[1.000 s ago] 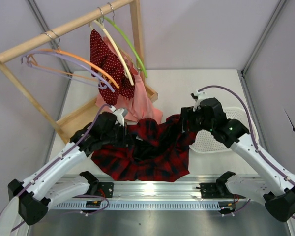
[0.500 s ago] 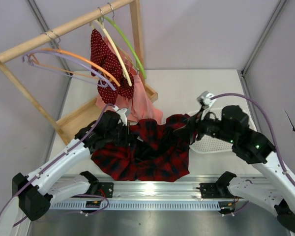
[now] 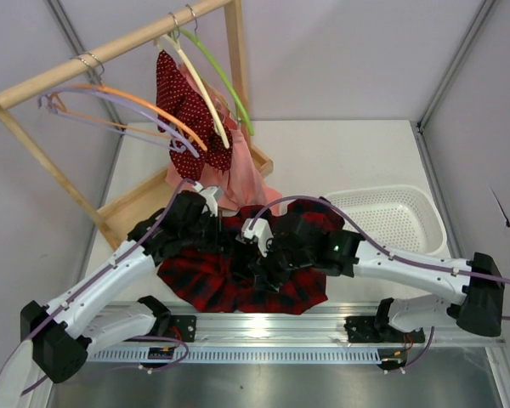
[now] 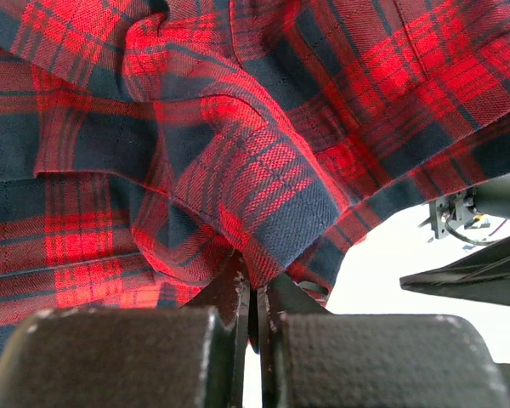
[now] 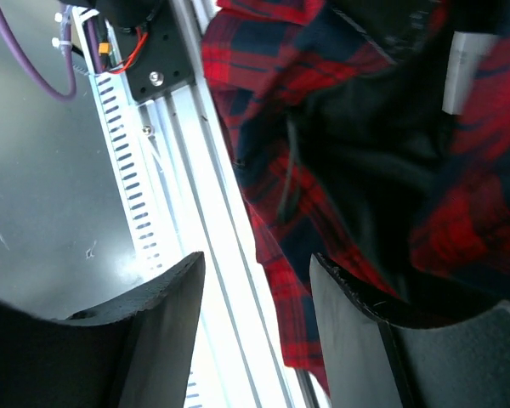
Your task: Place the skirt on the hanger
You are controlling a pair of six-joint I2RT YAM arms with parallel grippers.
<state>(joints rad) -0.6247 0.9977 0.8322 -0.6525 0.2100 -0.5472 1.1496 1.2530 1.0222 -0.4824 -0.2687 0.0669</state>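
On table, near edge: skirt [image 3: 238,272] lies bunched in a heap, plaid side up, dark lining showing in the middle folds.
L gripper [image 4: 257,280]: clamped tight on a fold of the plaid cloth; fabric bunches up from between the fingers. In top view it sits over skirt's upper middle, a little left of centre.
R gripper [image 5: 255,259]: jaws apart, nothing pinched. Arm reaches across from the right, over the skirt's middle; wrist view shows skirt hem and alu rail [image 5: 178,170] through the gap. Contact w/ cloth: can't tell.
Hanger [image 3: 51,100]: lavender, hooked on wooden rack [image 3: 110,47] at far left, beside orange hanger [image 3: 153,106]. Well apart from skirt, bare.
Rack, other items: cream hanger [image 3: 200,81] & green hanger [image 3: 225,76], red dotted garment [image 3: 187,110], pink garment [image 3: 242,183] hanging down to just behind skirt.
Basket [image 3: 391,217]: white, right of skirt, behind R arm.
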